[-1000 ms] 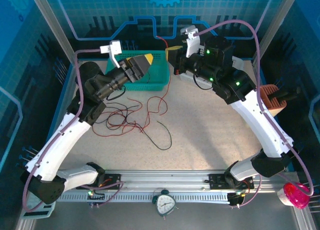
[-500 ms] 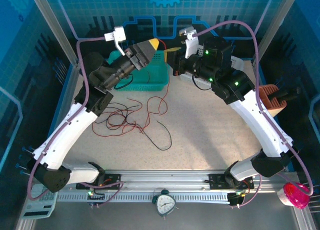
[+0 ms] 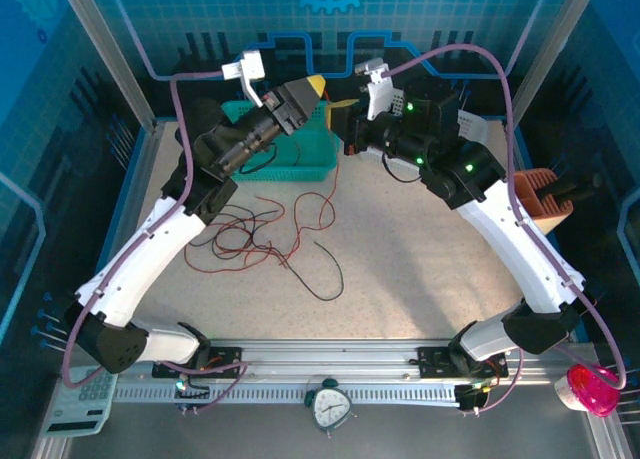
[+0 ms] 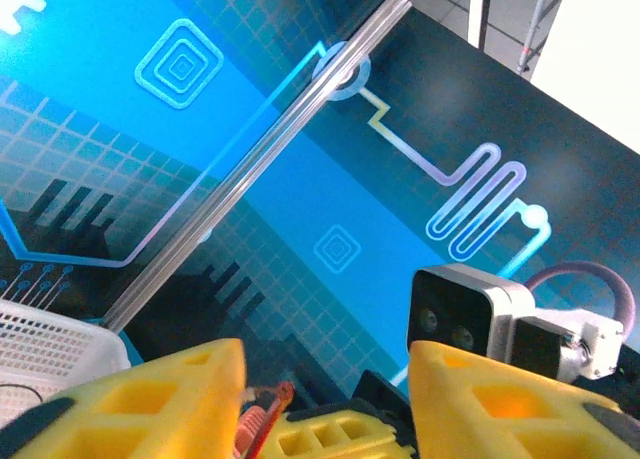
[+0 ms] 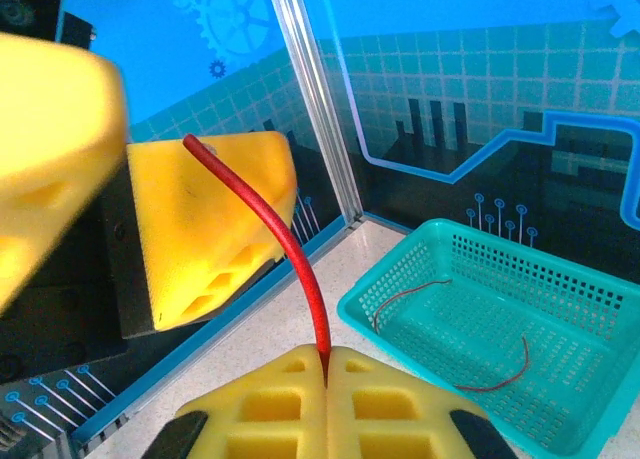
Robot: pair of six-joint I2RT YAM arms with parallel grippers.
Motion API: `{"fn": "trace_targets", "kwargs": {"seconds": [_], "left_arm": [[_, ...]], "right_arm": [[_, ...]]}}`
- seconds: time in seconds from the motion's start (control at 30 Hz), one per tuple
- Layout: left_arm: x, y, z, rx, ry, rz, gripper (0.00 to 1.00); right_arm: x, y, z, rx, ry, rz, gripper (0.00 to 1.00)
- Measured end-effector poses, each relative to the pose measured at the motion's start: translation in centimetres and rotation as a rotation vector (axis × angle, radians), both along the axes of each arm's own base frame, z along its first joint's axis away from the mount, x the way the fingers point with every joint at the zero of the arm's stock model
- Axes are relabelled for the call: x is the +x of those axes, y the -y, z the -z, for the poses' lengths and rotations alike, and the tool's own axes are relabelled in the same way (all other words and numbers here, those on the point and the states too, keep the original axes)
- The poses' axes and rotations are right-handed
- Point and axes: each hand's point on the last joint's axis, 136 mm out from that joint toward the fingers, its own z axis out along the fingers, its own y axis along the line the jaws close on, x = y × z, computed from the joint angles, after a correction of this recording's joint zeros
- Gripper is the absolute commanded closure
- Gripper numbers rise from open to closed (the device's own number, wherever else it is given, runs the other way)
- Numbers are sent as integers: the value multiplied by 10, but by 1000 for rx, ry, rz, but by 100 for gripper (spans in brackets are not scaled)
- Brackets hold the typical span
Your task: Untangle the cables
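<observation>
Nearest me I see the aluminium rail (image 3: 330,357) that carries both arm bases, with a small clock (image 3: 330,407) in front of it, a calculator (image 3: 85,404) at the left corner and a pink container (image 3: 593,389) at the right. Beyond it the speckled beige table (image 3: 420,269) carries the cables (image 3: 262,234), thin dark red and black strands lying in a loose, overlapping tangle left of centre, with one black loop trailing toward me. Farther back stands a teal basket (image 3: 300,171) with a thin red wire or two inside. To the right is an orange ribbed rack (image 3: 540,194). Above the basket's right end the right gripper (image 5: 327,357) is pinched tight on a red strand (image 5: 300,259), which curves up toward the left gripper (image 4: 325,379). That one's yellow fingers stand partly apart, and I cannot tell whether they touch the strand. Blue circuit-patterned panels (image 3: 450,9) close the back.
</observation>
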Motion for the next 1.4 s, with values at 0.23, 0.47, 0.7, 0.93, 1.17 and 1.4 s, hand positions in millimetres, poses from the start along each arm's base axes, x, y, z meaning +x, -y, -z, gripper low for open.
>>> {"fn": "trace_targets", "kwargs": {"seconds": [0.23,0.47,0.7,0.93,1.17,1.4], "left_arm": [[8,6,8,7,-21,-2,90],[9,6,6,9,-13,-11,100],[10,6,-20,32,52,-27,100],[2,-2,-76,52,194,-67,100],[13,-23,-118,57,279,-143,100],[28,-50,-157,57,358,-234,100]], "right_arm": [[-1,0,3,-2,-5,-4,100],[-4,2,0,5,2,-3,82],[-8,12,4,-1,-3,25,33],[-16,43,15,-2,-14,97,16],[-20,71,33,-2,-47,167,15],[-16,78,66,-27,-115,192,15]]}}
